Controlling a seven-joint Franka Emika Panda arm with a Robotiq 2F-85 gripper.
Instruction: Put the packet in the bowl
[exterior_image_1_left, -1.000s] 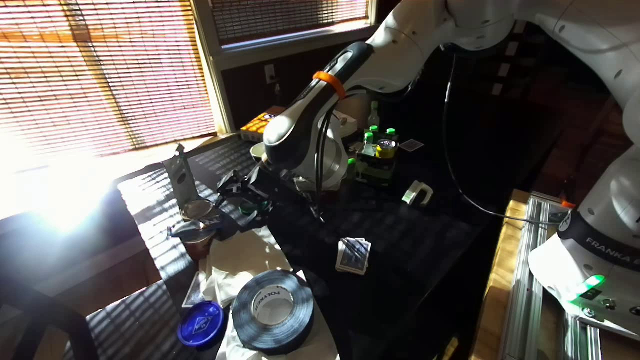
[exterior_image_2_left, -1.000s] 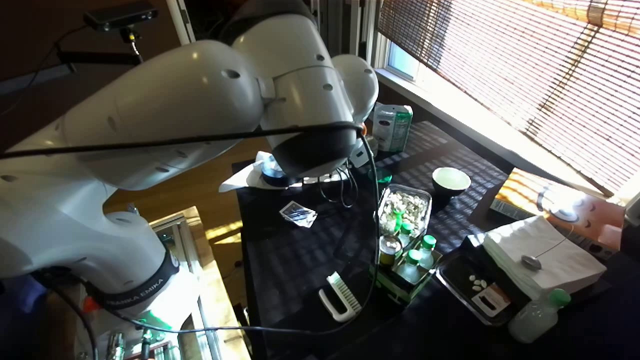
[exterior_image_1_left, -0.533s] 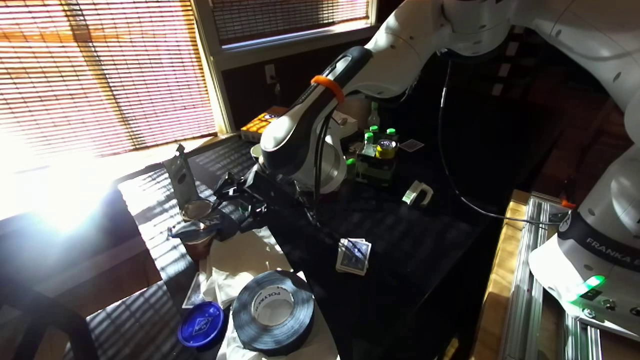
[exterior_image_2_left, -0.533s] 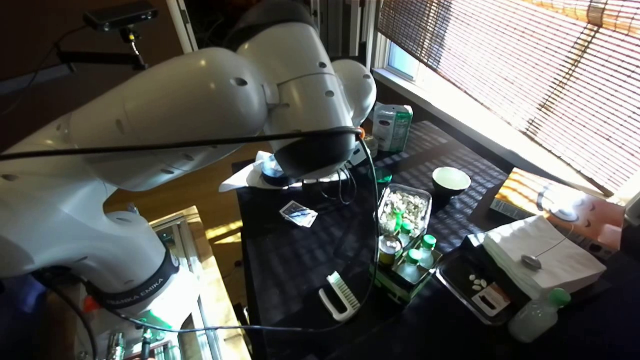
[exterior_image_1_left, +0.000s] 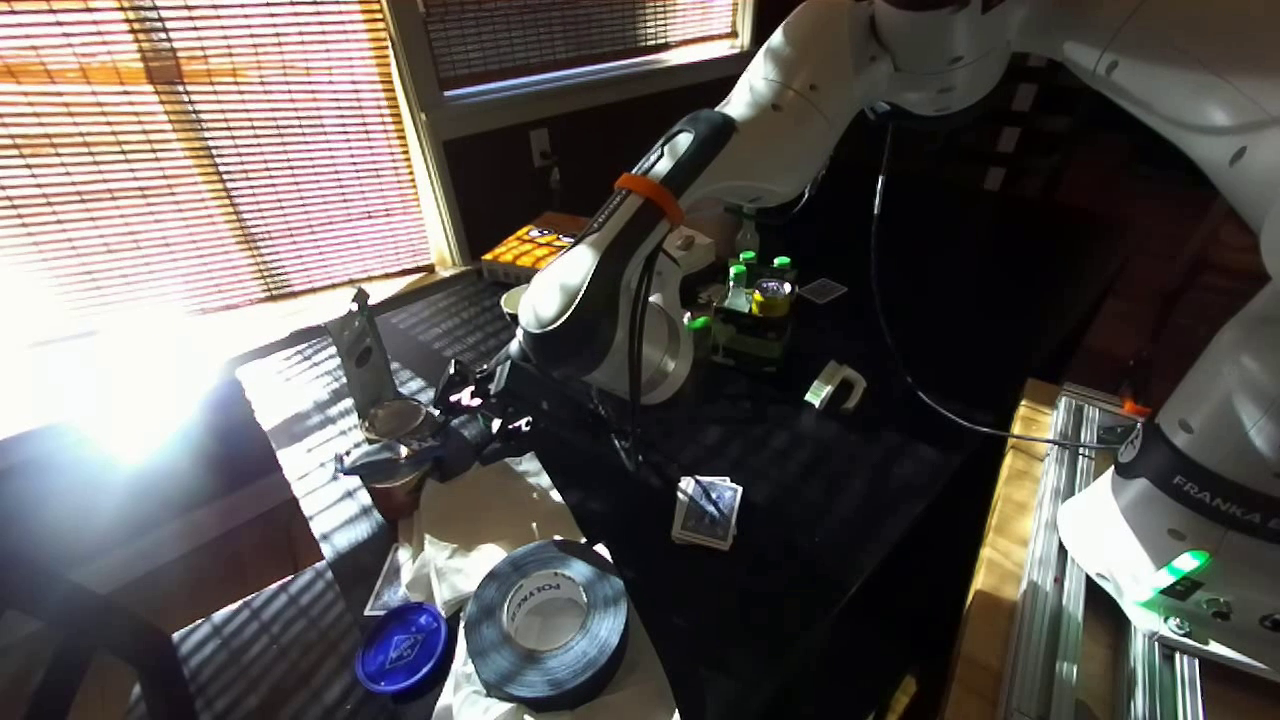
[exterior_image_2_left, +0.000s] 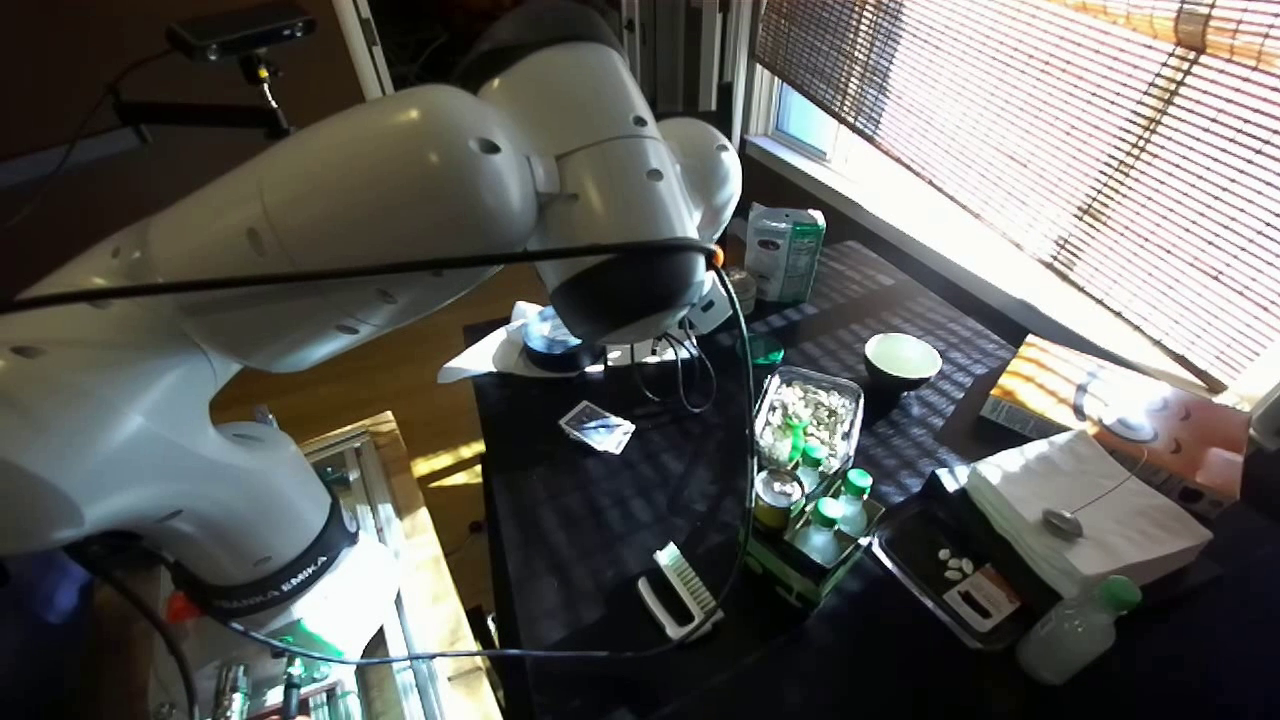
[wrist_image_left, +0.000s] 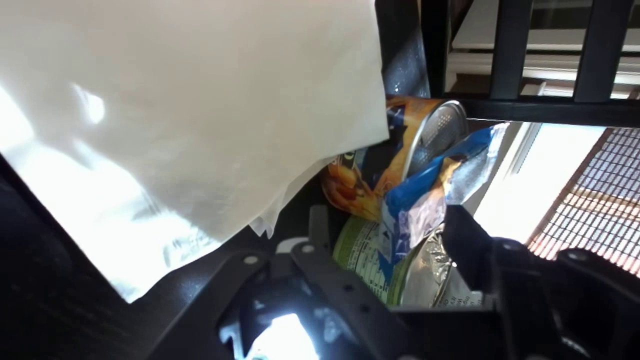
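Plainly, I see the dark jaws standing parted near the crinkled, shiny blue packet (wrist_image_left: 420, 205), which lies atop a round, metal-rimmed can (wrist_image_left: 385, 160) beside thin, pale paper (wrist_image_left: 200, 100), while the round bowl (exterior_image_2_left: 903, 360), pale inside, sits well apart on the black surface (exterior_image_2_left: 600, 530).

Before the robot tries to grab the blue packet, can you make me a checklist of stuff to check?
1. Is the gripper open? Ok: its fingers are apart.
2. Is the packet close enough to pinch? Cannot tell: in the wrist view it shows partly between the fingers, but depth is unclear.
3. Is there room around the packet? Not ok: an orange can and a green can are right by it, so the fingers might bump them.
4. Is the bowl the right way up? Ok: in an exterior view it sits open side up.
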